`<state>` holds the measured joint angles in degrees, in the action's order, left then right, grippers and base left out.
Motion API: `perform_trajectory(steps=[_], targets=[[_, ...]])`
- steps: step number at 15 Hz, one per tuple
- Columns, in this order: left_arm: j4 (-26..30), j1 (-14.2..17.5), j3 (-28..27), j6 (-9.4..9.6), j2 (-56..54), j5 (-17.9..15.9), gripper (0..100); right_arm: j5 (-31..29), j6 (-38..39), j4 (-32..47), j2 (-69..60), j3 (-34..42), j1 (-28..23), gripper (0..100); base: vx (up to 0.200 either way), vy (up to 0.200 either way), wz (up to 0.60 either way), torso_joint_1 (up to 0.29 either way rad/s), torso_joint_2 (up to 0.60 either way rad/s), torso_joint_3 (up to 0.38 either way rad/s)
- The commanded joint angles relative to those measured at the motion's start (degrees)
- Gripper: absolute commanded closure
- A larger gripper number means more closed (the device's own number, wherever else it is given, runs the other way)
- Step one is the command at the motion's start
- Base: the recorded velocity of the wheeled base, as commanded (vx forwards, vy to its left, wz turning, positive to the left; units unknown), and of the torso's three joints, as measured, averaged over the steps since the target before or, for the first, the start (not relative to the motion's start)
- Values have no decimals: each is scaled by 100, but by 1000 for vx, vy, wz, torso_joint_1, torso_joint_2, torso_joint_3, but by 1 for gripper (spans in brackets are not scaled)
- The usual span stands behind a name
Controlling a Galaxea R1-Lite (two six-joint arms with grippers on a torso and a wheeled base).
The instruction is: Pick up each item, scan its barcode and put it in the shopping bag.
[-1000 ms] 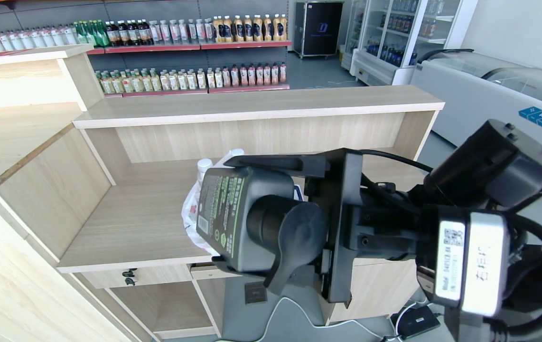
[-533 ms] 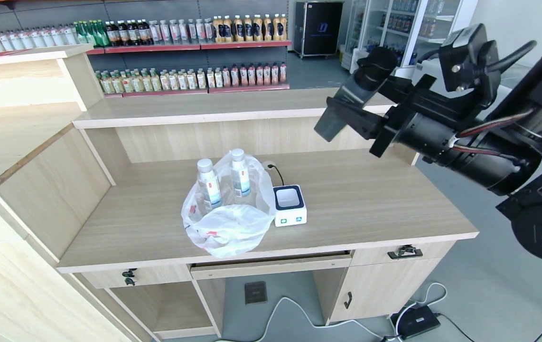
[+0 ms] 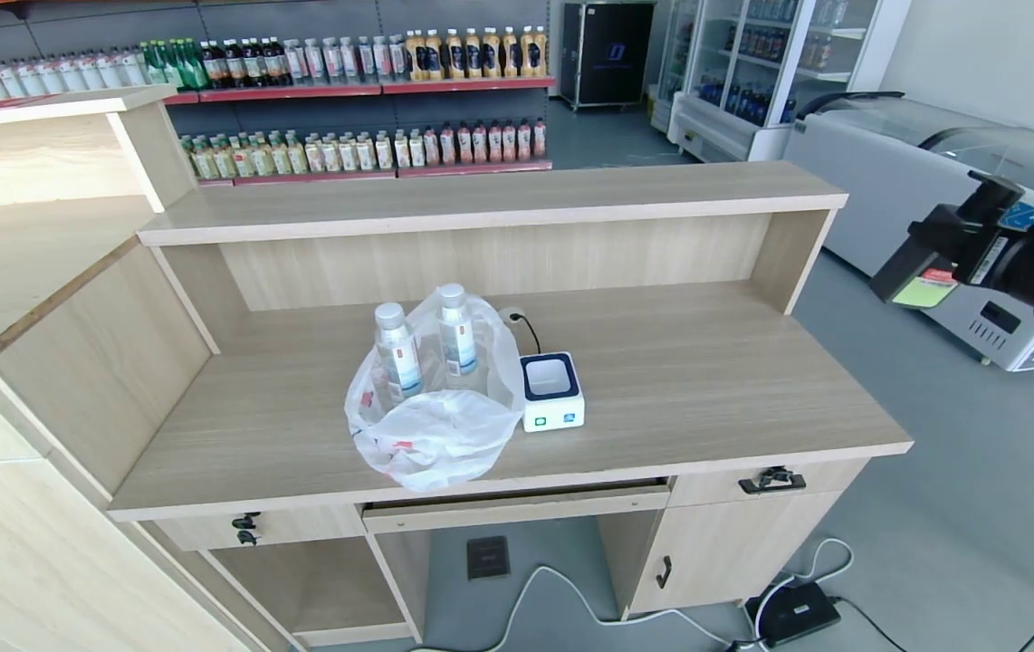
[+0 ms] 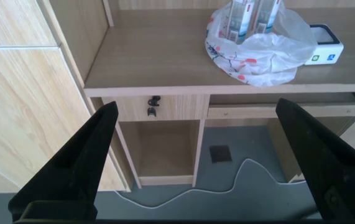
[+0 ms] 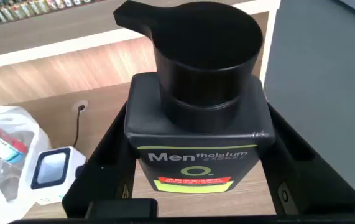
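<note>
Left gripper gapes wide, empty; at 3 o'clock the right gripper clamps the stiff, slick, likely hefty black plastic pump bottle by its flat sides, well apart from the translucent plastic shopping bag.

Left gripper spread, right gripper clamped

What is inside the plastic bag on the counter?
Two bottles with white caps stand upright inside the bag. Its crumpled front folds cover the bottom, so anything lying low there cannot be seen.
</note>
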<state>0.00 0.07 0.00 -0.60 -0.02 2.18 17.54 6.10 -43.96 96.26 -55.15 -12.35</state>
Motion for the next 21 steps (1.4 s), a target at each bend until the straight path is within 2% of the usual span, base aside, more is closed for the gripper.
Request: perform_trajectory(steps=[1,4,7,10,14,17,21], targets=[[0,1,0,-2,2,2,0,-163,-144,-16,51,242,-145,100,0,0,0,0,0,0],[0,1,0,-2,2,2,0,-1060,-838,-25,-54,347,-154,100,0,0,0,0,0,0],[0,1,0,-2,2,2,0,-1148,-1163,72,-116,435,-154,100,0,0,0,0,0,0],[0,1,0,-2,2,2,0,-1130,-1058,80,-248,365,-31,100,0,0,600,1,2,2],[0,1,0,-2,2,2,0,-1157,-689,186,-257,127,418,100,0,0,600,5,5,1],[0,1,0,-2,2,2,0,-1095,-179,186,-195,171,787,100,0,0,0,0,0,0],[0,1,0,-2,2,2,0,-963,1359,177,121,127,1209,100,0,0,0,0,0,0]])
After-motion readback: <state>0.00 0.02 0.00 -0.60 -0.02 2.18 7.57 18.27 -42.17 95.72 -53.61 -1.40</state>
